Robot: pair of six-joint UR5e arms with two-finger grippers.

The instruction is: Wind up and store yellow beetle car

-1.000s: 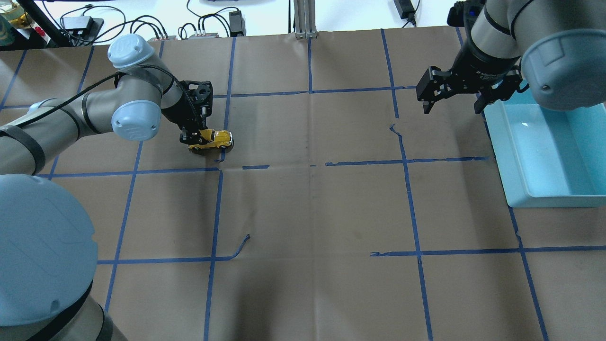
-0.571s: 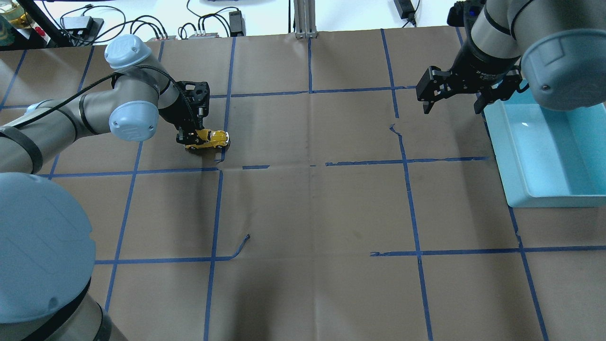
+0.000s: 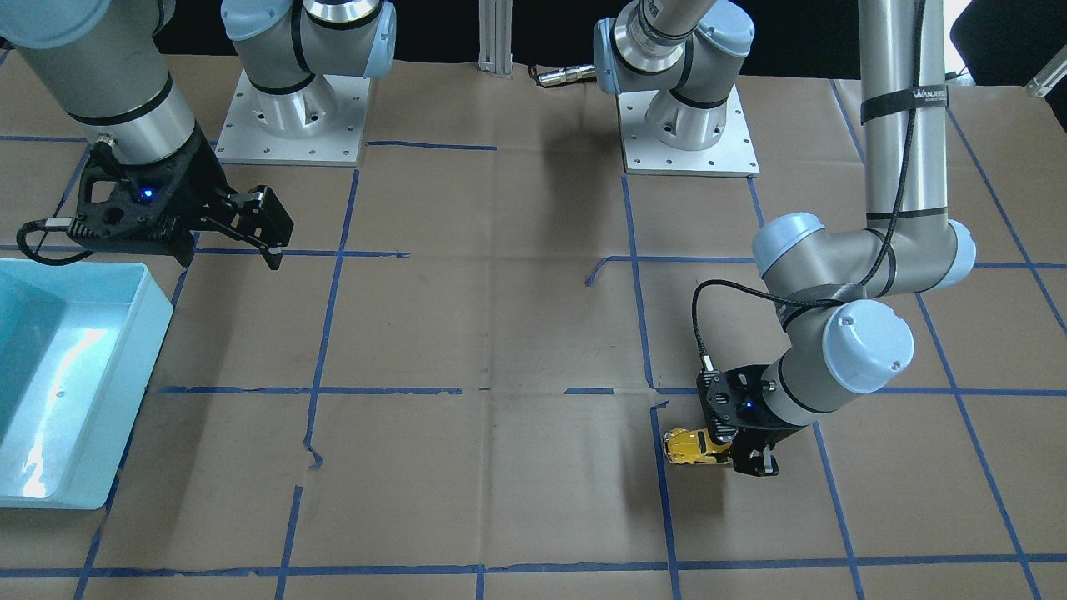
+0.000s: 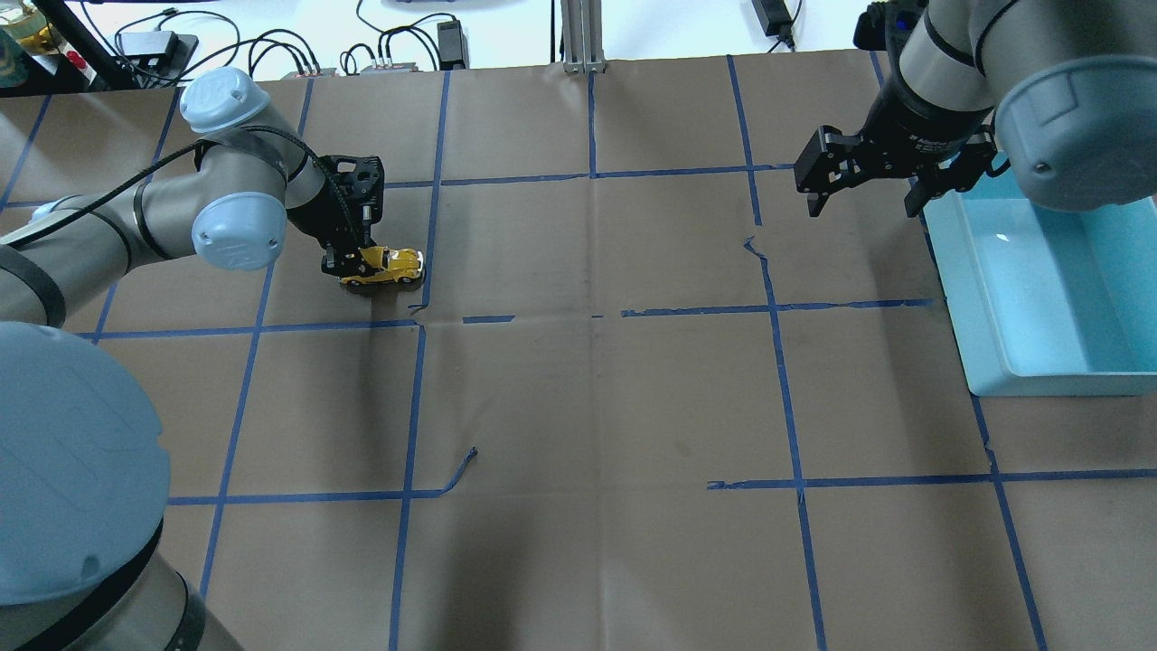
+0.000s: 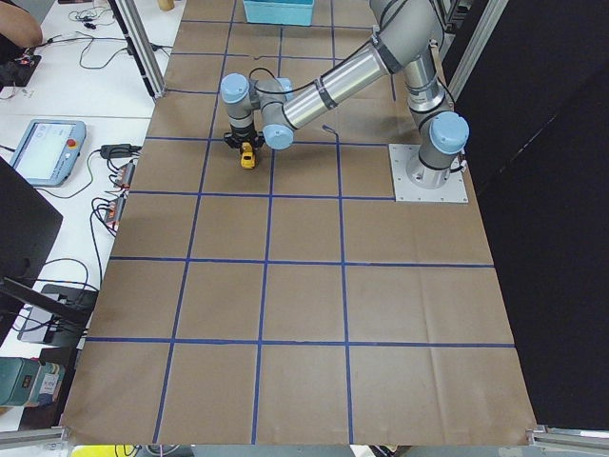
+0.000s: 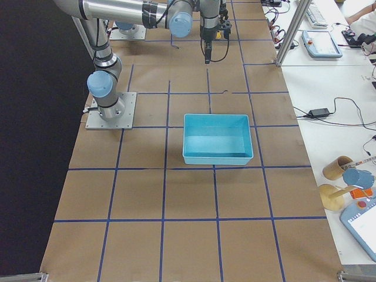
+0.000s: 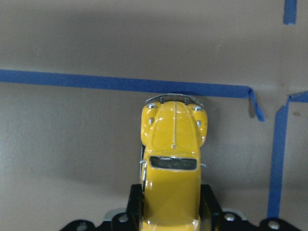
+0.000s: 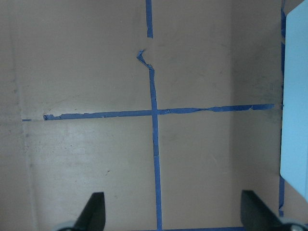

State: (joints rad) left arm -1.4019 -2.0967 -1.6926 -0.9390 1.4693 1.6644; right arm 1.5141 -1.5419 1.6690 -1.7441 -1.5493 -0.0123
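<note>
The yellow beetle car stands on its wheels on the brown table, left of centre. It also shows in the front-facing view, the left side view and the left wrist view. My left gripper is shut on the car's rear half, low at the table; in the left wrist view its fingers clamp both sides. My right gripper is open and empty, hovering above the table far to the right, beside the bin.
A light blue bin stands at the table's right edge, also in the front-facing view and the right side view. Blue tape lines grid the brown paper. Cables and power bricks lie beyond the far edge.
My left gripper has dragged the yellow beetle car along the table to the left, by less than its own length. The right arm has not moved.
</note>
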